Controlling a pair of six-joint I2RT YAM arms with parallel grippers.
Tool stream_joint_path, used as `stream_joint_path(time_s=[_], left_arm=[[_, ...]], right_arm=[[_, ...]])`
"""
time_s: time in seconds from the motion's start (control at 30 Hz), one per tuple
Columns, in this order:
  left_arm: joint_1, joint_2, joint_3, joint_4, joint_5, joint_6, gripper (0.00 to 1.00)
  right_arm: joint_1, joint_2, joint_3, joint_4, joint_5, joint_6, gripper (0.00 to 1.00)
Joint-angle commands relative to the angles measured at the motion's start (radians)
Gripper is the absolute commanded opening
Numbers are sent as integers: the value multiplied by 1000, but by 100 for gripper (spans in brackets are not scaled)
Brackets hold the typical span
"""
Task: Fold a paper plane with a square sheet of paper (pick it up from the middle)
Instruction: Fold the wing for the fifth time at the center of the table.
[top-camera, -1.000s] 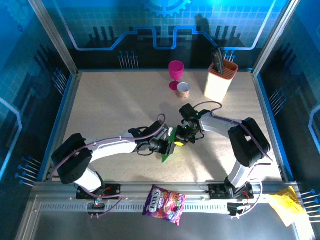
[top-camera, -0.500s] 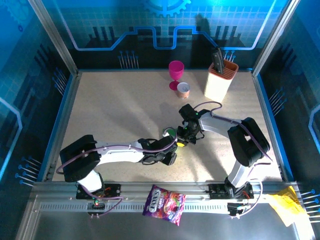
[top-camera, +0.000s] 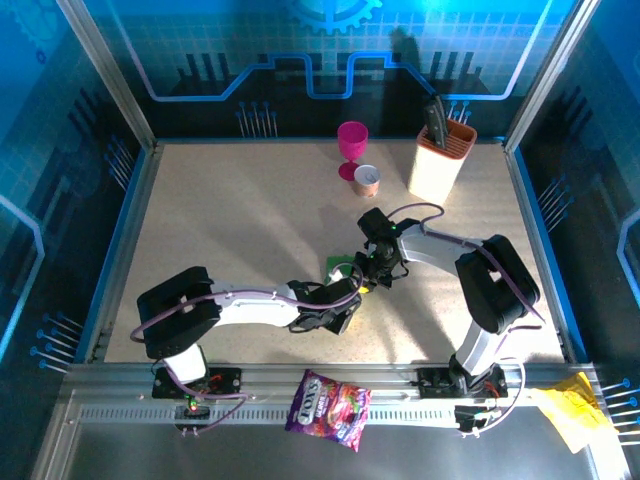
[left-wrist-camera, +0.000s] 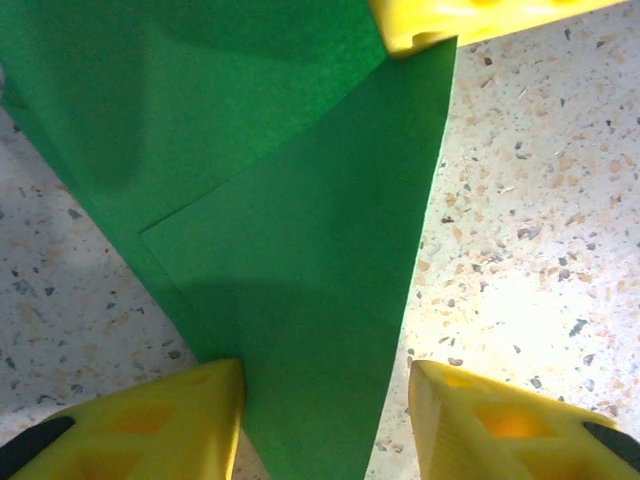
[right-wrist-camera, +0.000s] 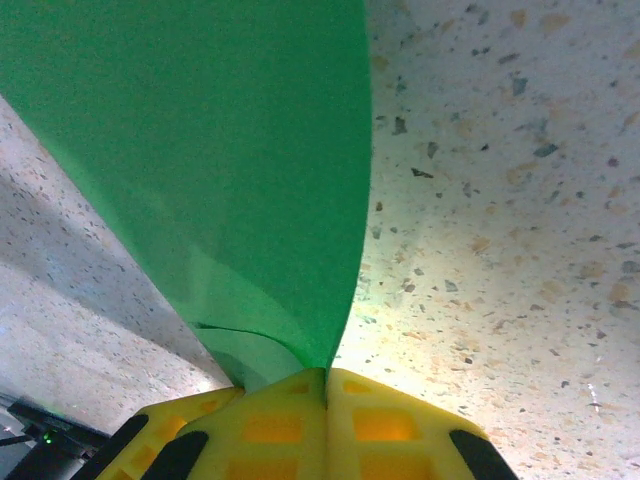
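Note:
The square sheet of paper (top-camera: 338, 266) is bright green and folded into a long wedge with a diagonal crease (left-wrist-camera: 300, 200). It lies on the speckled table near the middle. My left gripper (top-camera: 345, 305) is open, and its yellow fingers (left-wrist-camera: 150, 425) straddle the narrow end of the paper (left-wrist-camera: 325, 420). The left finger touches the paper's edge, while the right finger stands clear on bare table. My right gripper (top-camera: 365, 278) is shut on the paper's right-hand corner, and the sheet curves up from its tips (right-wrist-camera: 230, 150). One of its fingers (left-wrist-camera: 470, 20) rests on the paper's far edge.
A pink goblet (top-camera: 351, 143), a small cup (top-camera: 367, 180) and an orange knife block (top-camera: 441, 160) stand at the back of the table. A purple snack bag (top-camera: 328, 398) and crumpled yellow paper (top-camera: 570, 405) lie on the rail in front.
My left gripper has come down to the paper and its jaws have widened a little. The right gripper has stayed shut in place.

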Motion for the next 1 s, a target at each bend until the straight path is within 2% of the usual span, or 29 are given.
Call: stream_joint_path(time_s=[0.0,0.4,0.7,0.97], left_arm=[[1,19,43,4,-50,4,46],[-11,-13,62,-14,-122,-12,49],[-45,-19,85,-35,-219,7,50],[-52,5,97,-17,-198,13,49]], right_arm=[[20,0,9,-36,-29,6,0],[24,1,-1,-33,-25,10,0],[27,-1,-6,-33,-21,15,0],[30,0,-8,-31,-19,19,0]])
